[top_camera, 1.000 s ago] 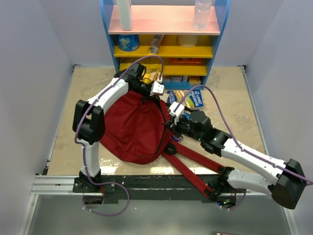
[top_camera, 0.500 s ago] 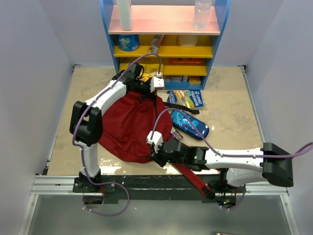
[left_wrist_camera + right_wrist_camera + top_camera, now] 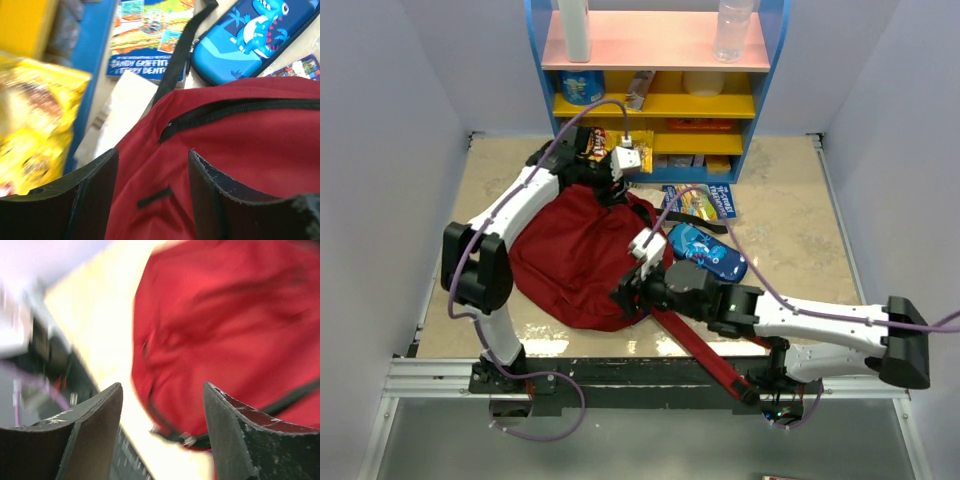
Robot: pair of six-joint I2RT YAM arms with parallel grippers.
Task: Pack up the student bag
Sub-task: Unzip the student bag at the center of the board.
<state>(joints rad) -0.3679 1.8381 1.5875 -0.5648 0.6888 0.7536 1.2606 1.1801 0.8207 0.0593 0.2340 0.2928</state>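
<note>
Both open | left hand (image 3: 152,162): student bag's (image 3: 570,262) far edge | right hand (image 3: 162,392): near

We see the student bag (image 3: 575,265) as matt, softly creased dark-red cloth with black woven webbing, beside it a smooth glossy blue pencil case (image 3: 708,252) and a glossy paper book (image 3: 705,200), under it a polished stone-look bench (image 3: 790,230), above it scuffed matt black left fingers (image 3: 92,177).
</note>
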